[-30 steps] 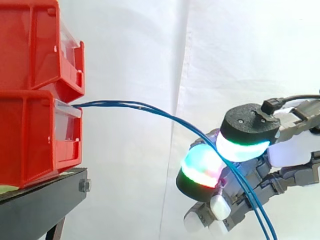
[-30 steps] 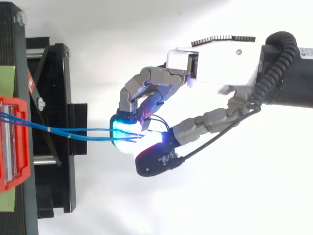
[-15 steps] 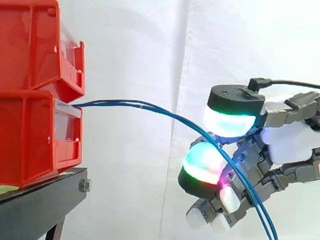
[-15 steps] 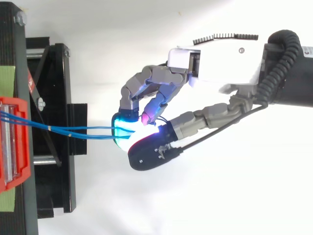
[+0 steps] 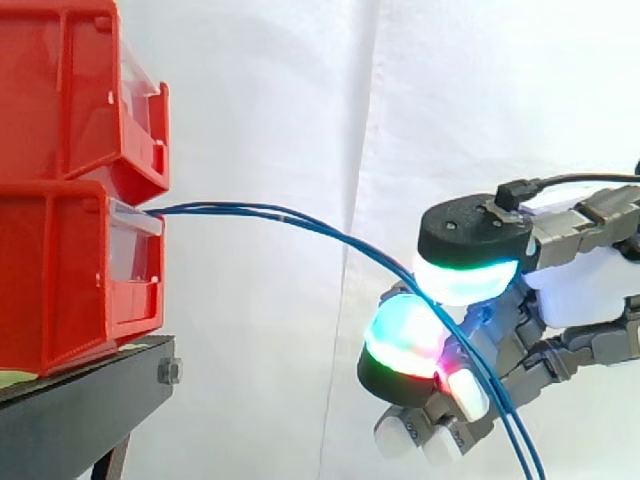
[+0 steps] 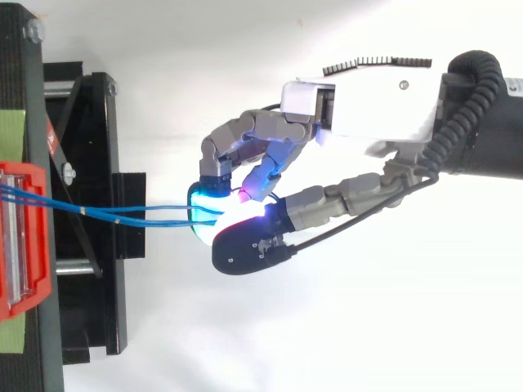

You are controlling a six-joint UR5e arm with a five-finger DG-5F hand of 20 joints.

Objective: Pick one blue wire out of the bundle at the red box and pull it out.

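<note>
The bins [image 5: 60,270] are red, the stand [image 5: 70,420] black. The wires [image 5: 250,207] are blue. The hand [image 6: 359,106] has pads [image 5: 405,335] glowing cyan, green and red.

Stacked bins [image 5: 70,250] sit on a stand [image 5: 80,410] at left; wires [image 5: 300,218] run from the lower one rightward into the hand [image 6: 359,102].

You are looking at a hand [image 6: 359,106] that is showing a white, boxy palm shell and grey jointed fingers [image 6: 245,131]. Its thick pads [image 5: 405,330] are glowing cyan, green and red against black caps, and one cap is showing small screws. The arm [image 6: 498,155] behind is showing black.
</note>
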